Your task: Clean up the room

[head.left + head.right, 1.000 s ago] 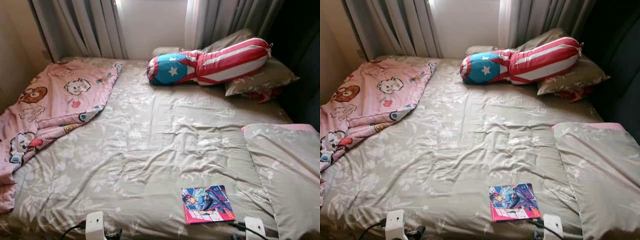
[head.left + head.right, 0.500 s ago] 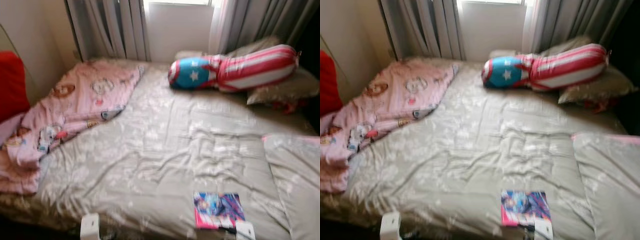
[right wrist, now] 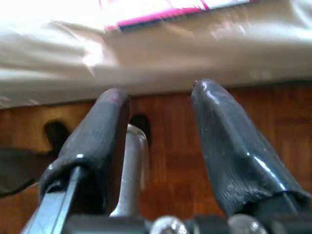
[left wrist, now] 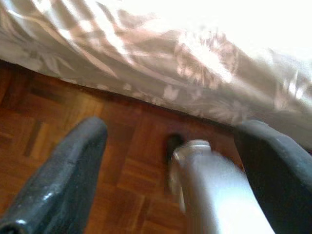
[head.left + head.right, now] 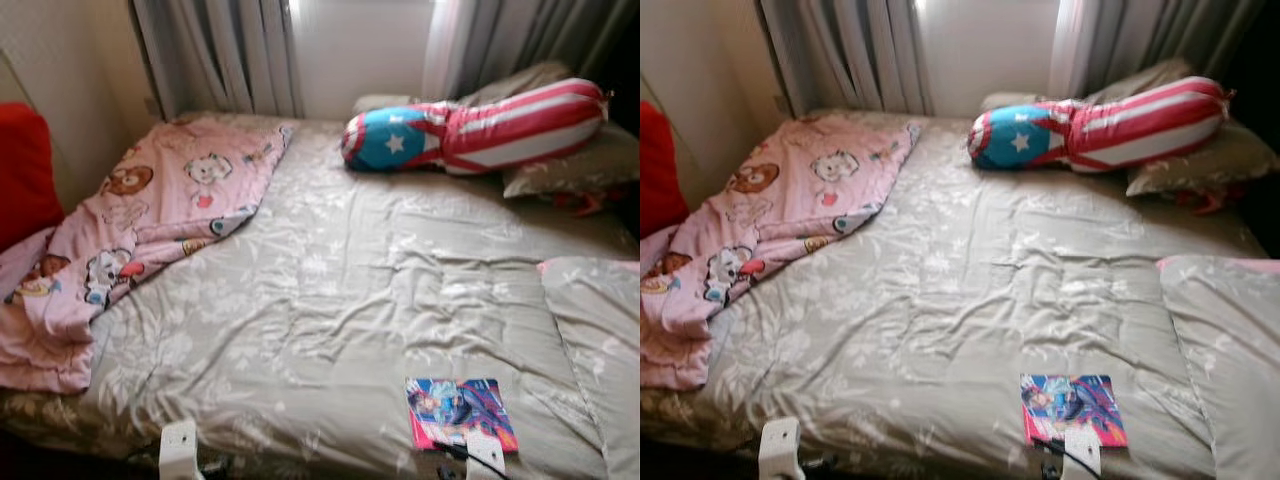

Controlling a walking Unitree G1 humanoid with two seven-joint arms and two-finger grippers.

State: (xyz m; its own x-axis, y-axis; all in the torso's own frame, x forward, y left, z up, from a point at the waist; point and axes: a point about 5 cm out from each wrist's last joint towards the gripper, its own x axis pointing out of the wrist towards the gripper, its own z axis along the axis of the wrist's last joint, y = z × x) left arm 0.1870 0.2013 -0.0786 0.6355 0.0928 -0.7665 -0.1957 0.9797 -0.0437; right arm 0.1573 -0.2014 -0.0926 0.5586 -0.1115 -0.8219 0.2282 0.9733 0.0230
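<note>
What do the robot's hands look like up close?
Each end effector has two long, thick black fingers with rounded tips, a bit shiny like rubber: the left end effector and the right end effector. From the head view, white blocky wrist parts with thin black cables peek in.

The near corner of the comic book (image 5: 460, 412) is covered by a white part of the right arm (image 5: 485, 451) at the lower edge of the head view. A red object (image 5: 25, 170) by the wall is cut off by the left edge, so its kind cannot be told. The folded quilt (image 5: 598, 340) is cut by the right edge. A reddish thing (image 5: 580, 200) is mostly hidden under the pillow (image 5: 575, 165). In the left wrist view, a silvery object (image 4: 209, 187) between the fingers is blurred beyond recognition.
</note>
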